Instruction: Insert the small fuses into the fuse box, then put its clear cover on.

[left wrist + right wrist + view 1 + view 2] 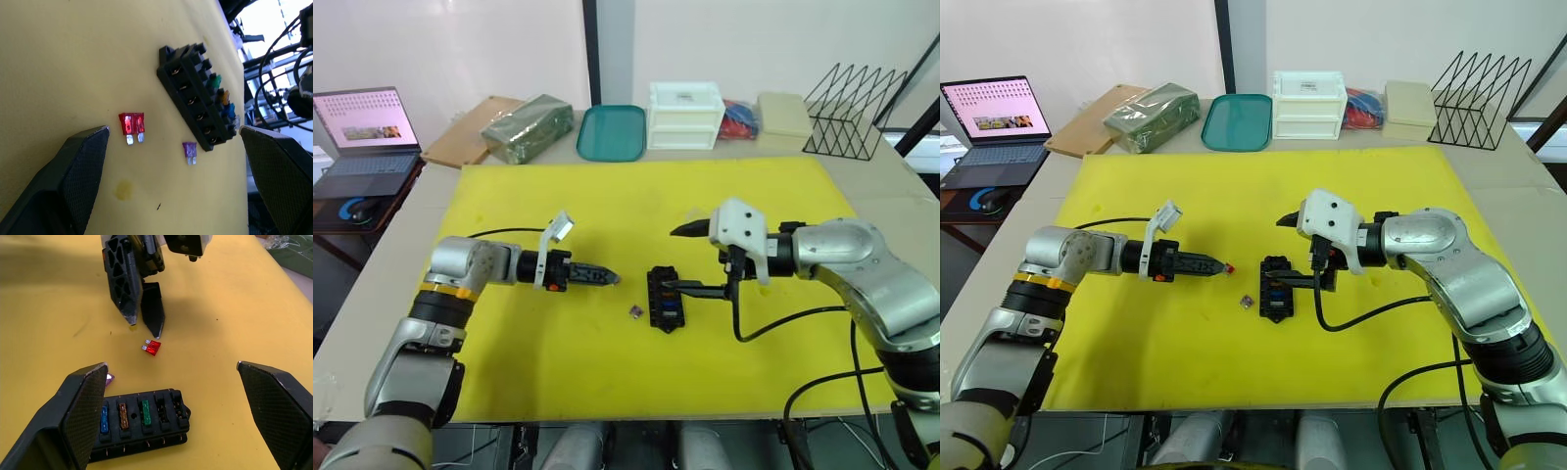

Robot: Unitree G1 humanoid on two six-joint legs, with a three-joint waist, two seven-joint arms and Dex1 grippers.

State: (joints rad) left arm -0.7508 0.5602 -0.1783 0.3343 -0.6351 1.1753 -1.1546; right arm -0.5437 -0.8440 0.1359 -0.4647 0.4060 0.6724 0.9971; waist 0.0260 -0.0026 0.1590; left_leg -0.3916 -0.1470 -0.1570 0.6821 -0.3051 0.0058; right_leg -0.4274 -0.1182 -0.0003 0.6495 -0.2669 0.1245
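The black fuse box (664, 298) lies mid-mat. Clear, blue, amber (123, 416) and green (145, 412) fuses sit in one of its rows, and the other slots look empty. A red fuse (132, 125) and a purple fuse (190, 151) lie loose on the mat, left of the box. My left gripper (610, 278) is open just short of the red fuse and holds nothing. My right gripper (683, 259) is open wide at the box's right side, one finger reaching over the box. The clear cover is out of view.
The yellow mat (607, 196) covers the table. Along the back stand a teal tray (611, 132), a white drawer unit (685, 116), a green packet (527, 127) and a black wire rack (852, 110). A laptop (367, 132) sits far left.
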